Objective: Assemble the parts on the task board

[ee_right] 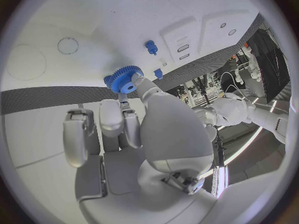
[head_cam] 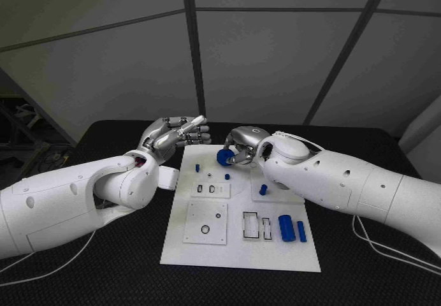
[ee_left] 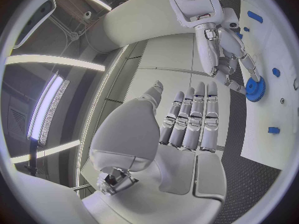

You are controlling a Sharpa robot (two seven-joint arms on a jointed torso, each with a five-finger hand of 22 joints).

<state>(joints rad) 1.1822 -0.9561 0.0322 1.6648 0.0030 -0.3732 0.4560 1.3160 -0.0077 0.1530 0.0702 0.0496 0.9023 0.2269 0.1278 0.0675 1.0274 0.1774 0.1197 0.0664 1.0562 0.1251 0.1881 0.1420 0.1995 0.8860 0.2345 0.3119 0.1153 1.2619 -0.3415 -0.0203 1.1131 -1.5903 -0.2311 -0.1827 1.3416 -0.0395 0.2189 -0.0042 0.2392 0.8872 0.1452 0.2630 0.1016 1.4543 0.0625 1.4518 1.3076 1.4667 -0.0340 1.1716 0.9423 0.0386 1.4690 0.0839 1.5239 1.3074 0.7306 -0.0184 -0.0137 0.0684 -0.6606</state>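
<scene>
The white task board (head_cam: 239, 248) lies in the middle of the black table. My right hand (head_cam: 246, 141) hangs over its far end and pinches a blue gear (head_cam: 224, 157) between thumb and fingers, just above the board. The same blue gear (ee_right: 124, 79) sits at the fingertips of my right hand (ee_right: 137, 129), and the gear (ee_left: 254, 88) also appears under the right hand (ee_left: 221, 50) in the left wrist view. My left hand (head_cam: 174, 134) is raised beside the board's far left corner, fingers straight and holding nothing; this left hand (ee_left: 187, 119) is flat.
Small blue pegs (head_cam: 197, 168), (head_cam: 227, 176), (head_cam: 263, 189) stand on the board's far half. Two blue cylinders (head_cam: 287, 227), (head_cam: 301, 231) lie near its right edge. Recessed plates with slots and holes (head_cam: 207, 223) fill the board's near half. Black table (head_cam: 110, 274) surrounds it.
</scene>
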